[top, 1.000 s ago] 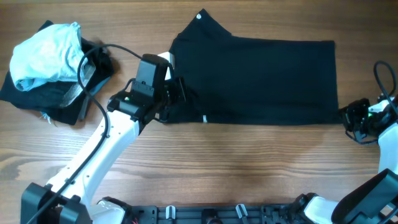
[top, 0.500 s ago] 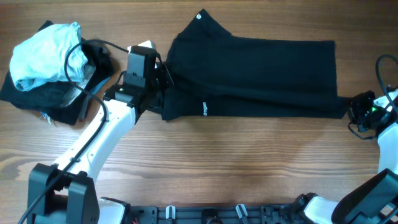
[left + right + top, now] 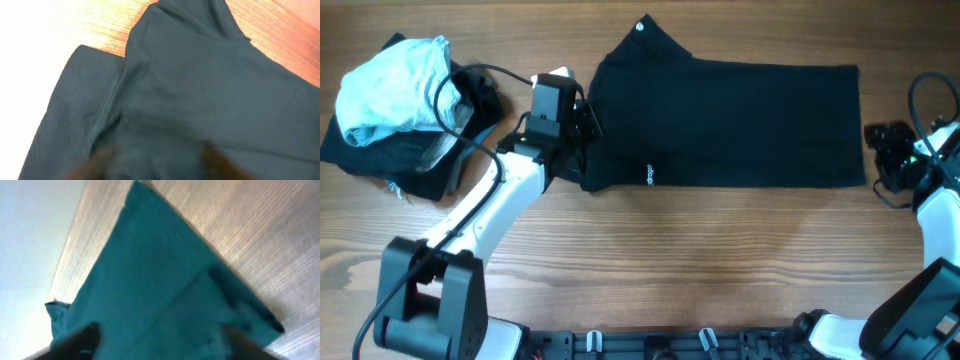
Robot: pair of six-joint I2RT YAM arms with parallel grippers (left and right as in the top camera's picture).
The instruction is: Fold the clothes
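Wood-grain table (image 3: 650, 260) | black T-shirt (image 3: 740, 125) | folded rectangular, soft matte knit

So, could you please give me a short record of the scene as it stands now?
garment: black T-shirt, lying flat as a wide rectangle, with one pointed flap at its far left corner
left fingers: open, over the shirt's left end
right fingers: open, beside the shirt's right edge
side pile: pale blue garment on a dark garment, left of the shirt
surface: wooden table
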